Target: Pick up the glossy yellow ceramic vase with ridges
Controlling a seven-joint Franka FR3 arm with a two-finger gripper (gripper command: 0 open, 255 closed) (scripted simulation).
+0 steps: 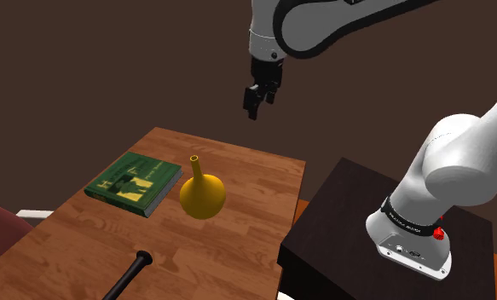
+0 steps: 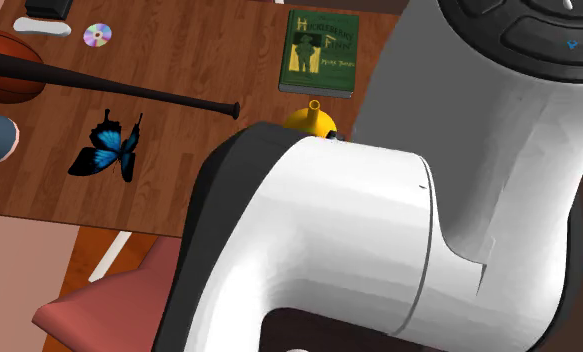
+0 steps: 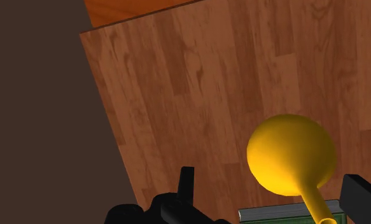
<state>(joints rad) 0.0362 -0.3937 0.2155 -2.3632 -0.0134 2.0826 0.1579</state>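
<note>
The gripper (image 1: 255, 104) hangs high over the yellow vase (image 1: 202, 194) with jaws spread and empty; in the second exterior view the white arm (image 2: 359, 230) hides most of the vase.

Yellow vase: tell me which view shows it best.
The shoulder view: the whole vase stands on the table beside the book. The wrist view looks down on its body and neck. In the second exterior view the arm hides most of it.

Green book (image 1: 134, 182), black bat (image 2: 24, 69), butterfly (image 2: 109, 148), CD (image 2: 98, 36) on wooden table (image 1: 238, 230).
</note>
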